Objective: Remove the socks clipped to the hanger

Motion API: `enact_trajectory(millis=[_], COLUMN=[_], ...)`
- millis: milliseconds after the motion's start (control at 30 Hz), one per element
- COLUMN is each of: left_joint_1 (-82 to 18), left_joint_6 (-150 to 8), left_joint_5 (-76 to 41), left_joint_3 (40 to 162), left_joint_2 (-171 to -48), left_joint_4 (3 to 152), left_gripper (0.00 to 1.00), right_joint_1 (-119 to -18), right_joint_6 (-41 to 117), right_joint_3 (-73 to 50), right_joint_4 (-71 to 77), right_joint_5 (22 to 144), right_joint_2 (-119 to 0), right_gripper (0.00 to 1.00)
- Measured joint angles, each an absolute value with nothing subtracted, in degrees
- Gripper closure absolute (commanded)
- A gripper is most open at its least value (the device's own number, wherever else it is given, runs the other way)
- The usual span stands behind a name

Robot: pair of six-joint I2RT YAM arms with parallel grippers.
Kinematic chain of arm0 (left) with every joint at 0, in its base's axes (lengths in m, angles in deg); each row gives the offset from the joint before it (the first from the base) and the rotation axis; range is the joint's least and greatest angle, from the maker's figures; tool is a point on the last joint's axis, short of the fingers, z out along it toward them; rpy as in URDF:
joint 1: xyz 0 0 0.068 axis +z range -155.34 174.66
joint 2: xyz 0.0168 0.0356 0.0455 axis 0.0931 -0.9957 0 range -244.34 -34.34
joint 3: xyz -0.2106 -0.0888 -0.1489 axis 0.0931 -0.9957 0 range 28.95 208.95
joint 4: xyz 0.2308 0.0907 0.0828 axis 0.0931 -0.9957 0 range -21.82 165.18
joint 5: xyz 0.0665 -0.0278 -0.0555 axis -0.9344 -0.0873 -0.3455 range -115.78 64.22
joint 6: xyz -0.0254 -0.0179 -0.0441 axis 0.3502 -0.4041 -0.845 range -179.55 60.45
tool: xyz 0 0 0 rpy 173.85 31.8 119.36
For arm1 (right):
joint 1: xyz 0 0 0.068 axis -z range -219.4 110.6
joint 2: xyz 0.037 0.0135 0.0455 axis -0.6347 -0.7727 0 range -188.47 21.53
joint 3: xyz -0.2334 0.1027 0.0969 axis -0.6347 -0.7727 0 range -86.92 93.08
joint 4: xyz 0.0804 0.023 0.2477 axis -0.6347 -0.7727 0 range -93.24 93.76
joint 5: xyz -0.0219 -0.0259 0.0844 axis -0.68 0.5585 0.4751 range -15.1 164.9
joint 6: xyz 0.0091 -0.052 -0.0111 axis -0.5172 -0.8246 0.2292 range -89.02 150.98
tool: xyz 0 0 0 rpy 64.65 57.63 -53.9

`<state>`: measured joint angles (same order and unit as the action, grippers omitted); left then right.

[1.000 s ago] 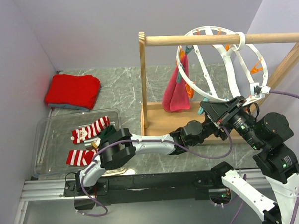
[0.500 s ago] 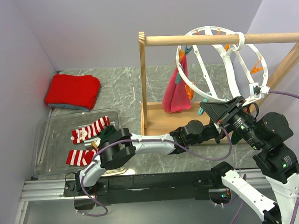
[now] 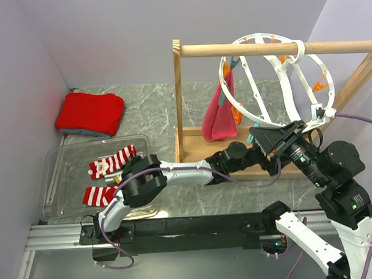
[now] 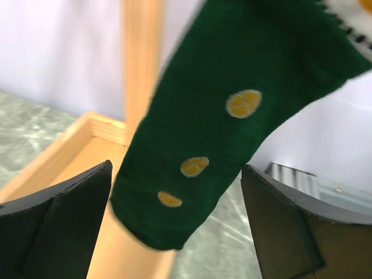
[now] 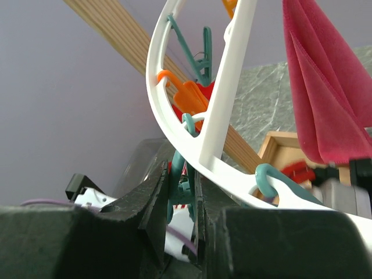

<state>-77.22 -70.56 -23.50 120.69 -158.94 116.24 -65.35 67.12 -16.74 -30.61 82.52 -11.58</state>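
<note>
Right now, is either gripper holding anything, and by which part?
The right gripper is shut on a teal clip at the lower rim of the hanger. The left gripper is open around the green sock, gripping nothing.

Green sock [image 4: 197,151], cuff off-frame

Right-rear of worktop [image 3: 154,110]: hanger [image 3: 273,80] hangs on rail [image 3: 244,48], hanging cloth [image 3: 220,113] on its left side. Front-left: bin [image 3: 51,164] with socks [image 3: 113,161] in it; folded cloth [image 3: 90,113] behind bin. Between left gripper [image 4: 174,168] fingers: sock [image 4: 215,116]. At hanger's lower rim: clip [image 5: 186,187] between right gripper [image 5: 183,197] fingers.
</note>
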Motion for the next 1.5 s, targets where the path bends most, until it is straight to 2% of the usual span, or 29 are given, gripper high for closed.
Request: enact_trajectory(millis=[233, 467, 567, 600, 667, 700, 733, 767, 800, 867, 900, 967, 1000, 1033, 1233, 1333, 1500], left_joint_1=[-74.20, -75.23, -75.49, -75.56, -75.64, -75.67, -75.67, -75.67, -75.67, -75.67, -75.67, -75.67, -75.67, -75.67, -75.21, -74.48, -73.24], left_joint_6=[-71.04, -71.81, -73.38, -74.12, -75.30, -76.09, -76.68, -77.42, -78.30, -79.76, -80.79, -82.67, -83.43, -84.46, -89.14, -91.08, -92.29], left_joint_5=[-21.18, -15.19, -11.72, -10.71, -9.01, -8.46, -7.87, -7.24, -6.62, -5.73, -5.25, -4.26, -3.87, -3.26, -1.01, 1.55, 6.49], left_joint_3=[123.86, 127.58, 130.22, 130.73, 130.90, 130.90, 130.90, 130.90, 130.88, 130.29, 129.77, 128.41, 127.62, 126.64, 115.62, 109.13, 106.09], left_joint_2=[-159.79, -164.60, -167.77, -168.40, -168.97, -168.97, -168.97, -168.97, -168.89, -168.45, -168.10, -167.11, -166.39, -165.48, -155.66, -149.80, -143.18], left_joint_4=[116.77, 125.01, 126.34, 126.51, 127.06, 127.35, 127.61, 128.04, 128.48, 128.61, 128.63, 128.39, 128.07, 127.54, 126.80, 128.26, 128.33], left_gripper=[0.04, 0.01, 0.14, 0.23, 0.33, 0.42, 0.46, 0.52, 0.64, 0.77, 0.86, 0.91, 0.92, 0.93, 0.93, 0.91, 0.89], right_joint_1=[-65.35, -65.35, -65.35, -65.35, -65.35, -65.35, -65.35, -65.35, -65.35, -65.35, -65.35, -65.35, -65.35, -65.35, -65.42, -65.42, -65.42], right_joint_6=[67.05, 66.83, 66.64, 66.51, 66.40, 66.29, 66.24, 66.20, 66.13, 66.05, 66.05, 65.89, 65.81, 65.68, 64.19, 63.51, 61.46], right_joint_3=[-16.74, -16.24, -15.85, -15.76, -15.69, -15.67, -15.67, -15.67, -15.67, -15.67, -15.69, -15.69, -15.69, -15.69, -14.36, -12.55, -8.33], right_joint_4=[-31.03, -31.62, -32.06, -32.25, -32.47, -32.54, -32.65, -32.71, -32.73, -32.73, -32.73, -32.78, -32.89, -33.11, -37.06, -39.86, -45.06], right_joint_5=[82.30, 82.02, 81.95, 81.91, 81.78, 81.71, 81.62, 81.58, 81.56, 81.53, 81.45, 81.32, 81.14, 80.88, 81.23, 81.45, 81.10], right_joint_2=[-11.53, -11.51, -11.44, -11.38, -11.20, -11.07, -10.96, -10.85, -10.72, -10.53, -10.44, -10.29, -10.24, -10.18, -9.83, -9.11, -8.32], right_gripper=[0.98, 0.98, 0.98, 0.98, 0.98, 0.97, 0.97, 0.95, 0.92, 0.85, 0.82, 0.73, 0.69, 0.60, 0.35, 0.27, 0.25])
